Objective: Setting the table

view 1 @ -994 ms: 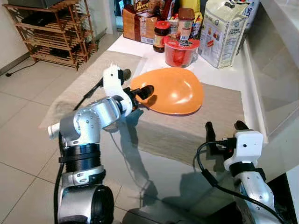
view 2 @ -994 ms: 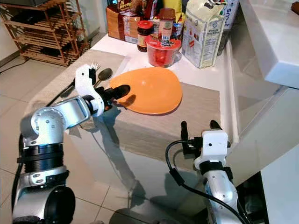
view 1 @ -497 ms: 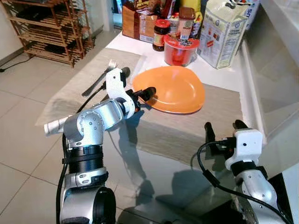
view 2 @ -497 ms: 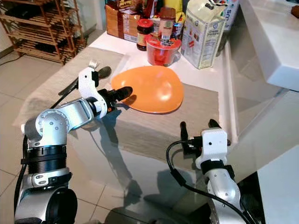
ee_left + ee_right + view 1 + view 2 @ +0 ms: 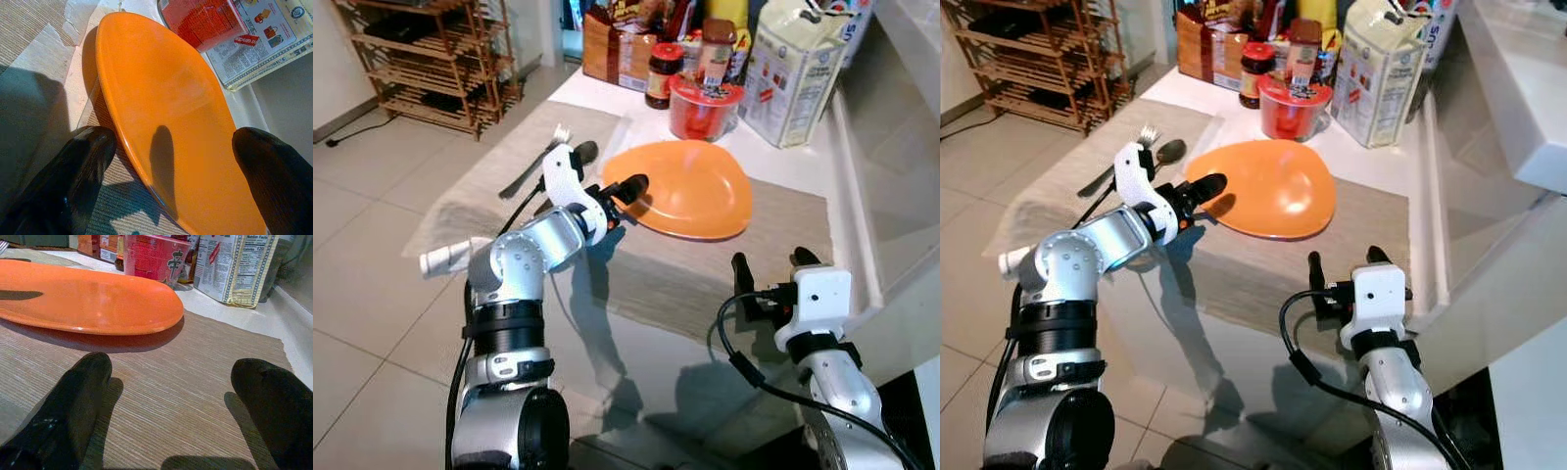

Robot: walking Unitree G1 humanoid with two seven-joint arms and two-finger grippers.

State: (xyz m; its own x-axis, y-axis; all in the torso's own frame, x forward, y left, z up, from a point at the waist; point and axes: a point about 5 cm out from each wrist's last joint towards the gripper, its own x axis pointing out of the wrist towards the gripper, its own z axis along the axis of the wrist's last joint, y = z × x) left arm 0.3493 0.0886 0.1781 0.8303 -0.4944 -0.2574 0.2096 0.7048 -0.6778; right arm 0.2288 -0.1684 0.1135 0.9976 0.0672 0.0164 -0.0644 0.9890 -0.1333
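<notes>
Head cams look down; wrist cams share plate (image 5: pixel 166 122).

Fork (image 5: pixel 530 166) partly behind L gripper (image 5: pixel 625 188).

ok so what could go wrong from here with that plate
The left tool is open at the rim of the orange plate, one finger above it. A push rather than a grip could slide the plate into the red cup and the carton close behind. The fork and spoon lie right beside the left arm, so a sideways swing might knock them off the placemat.
</notes>
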